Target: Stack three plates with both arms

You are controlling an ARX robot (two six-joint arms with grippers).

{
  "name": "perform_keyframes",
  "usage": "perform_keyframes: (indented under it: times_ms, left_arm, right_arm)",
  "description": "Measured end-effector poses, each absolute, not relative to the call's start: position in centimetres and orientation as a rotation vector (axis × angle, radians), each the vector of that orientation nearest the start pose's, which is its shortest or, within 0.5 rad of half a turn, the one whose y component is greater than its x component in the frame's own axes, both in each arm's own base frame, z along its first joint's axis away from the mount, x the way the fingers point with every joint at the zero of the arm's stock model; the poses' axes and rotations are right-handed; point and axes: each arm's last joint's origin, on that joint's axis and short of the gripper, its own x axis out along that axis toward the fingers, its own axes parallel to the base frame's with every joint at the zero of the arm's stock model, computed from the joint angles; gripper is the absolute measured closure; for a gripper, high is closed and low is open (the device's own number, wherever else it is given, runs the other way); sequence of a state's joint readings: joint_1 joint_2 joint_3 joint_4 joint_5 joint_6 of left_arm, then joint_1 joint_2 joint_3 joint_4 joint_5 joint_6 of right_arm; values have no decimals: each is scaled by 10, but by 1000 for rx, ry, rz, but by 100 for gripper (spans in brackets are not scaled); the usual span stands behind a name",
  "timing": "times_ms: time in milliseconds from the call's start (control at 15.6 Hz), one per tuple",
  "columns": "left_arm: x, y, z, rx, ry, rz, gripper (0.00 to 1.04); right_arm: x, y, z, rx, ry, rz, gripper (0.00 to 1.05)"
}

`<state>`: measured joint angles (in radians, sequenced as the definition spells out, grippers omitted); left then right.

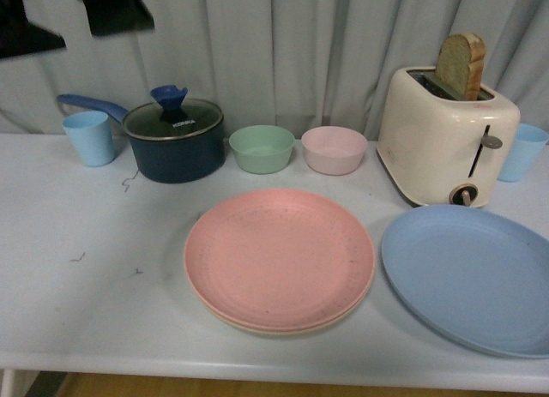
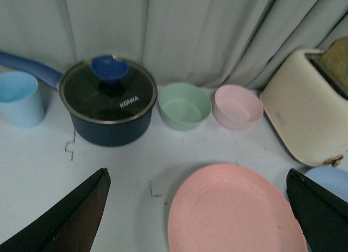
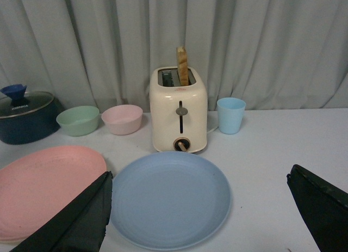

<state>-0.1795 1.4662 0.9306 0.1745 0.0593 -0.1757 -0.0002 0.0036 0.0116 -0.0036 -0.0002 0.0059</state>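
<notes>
The pink plate [image 1: 279,258] lies at the middle of the white table, on top of the beige plate [image 1: 283,331], of which only a thin rim shows at the near side. The blue plate [image 1: 472,277] lies alone to the right, just apart from them. My left gripper [image 2: 197,177] is open and empty, hovering above the pink plate [image 2: 234,219]. My right gripper [image 3: 200,178] is open and empty, hovering over the blue plate [image 3: 169,200]. The pink plate [image 3: 46,186] shows beside it. Only my left gripper shows in the front view.
Along the back stand a light blue cup [image 1: 89,137], a dark lidded pot [image 1: 174,140], a green bowl [image 1: 262,148], a pink bowl [image 1: 334,150], a cream toaster [image 1: 446,135] with bread, and another blue cup [image 1: 523,151]. A curtain hangs behind. The table's front edge [image 1: 257,369] is near.
</notes>
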Motion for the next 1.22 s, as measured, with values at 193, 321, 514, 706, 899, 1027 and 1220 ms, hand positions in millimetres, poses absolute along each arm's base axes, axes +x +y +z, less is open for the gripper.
perform_keyframes:
  times_ms: [193, 321, 514, 706, 899, 1027, 1220]
  left_arm:
    - [295, -47, 212, -31, 143, -23, 34]
    - [260, -29, 217, -25, -19, 12, 61]
    - [225, -20, 194, -16, 22, -4, 95]
    - [202, -12, 190, -15, 1, 6, 103]
    - [181, 0, 179, -14, 23, 2, 103]
    - [169, 1, 178, -14, 9, 6, 103]
    - [155, 0, 173, -14, 7, 4, 103]
  right_arm:
    - [97, 0, 167, 6, -2, 0, 6]
    - [97, 0, 167, 6, -5, 0, 6]
    - [97, 0, 167, 6, -4, 0, 6]
    - [97, 0, 167, 6, -4, 0, 6]
    - [97, 0, 167, 6, -4, -1, 6]
    - [97, 0, 167, 6, -4, 0, 6]
    - [97, 0, 167, 6, -4, 0, 6]
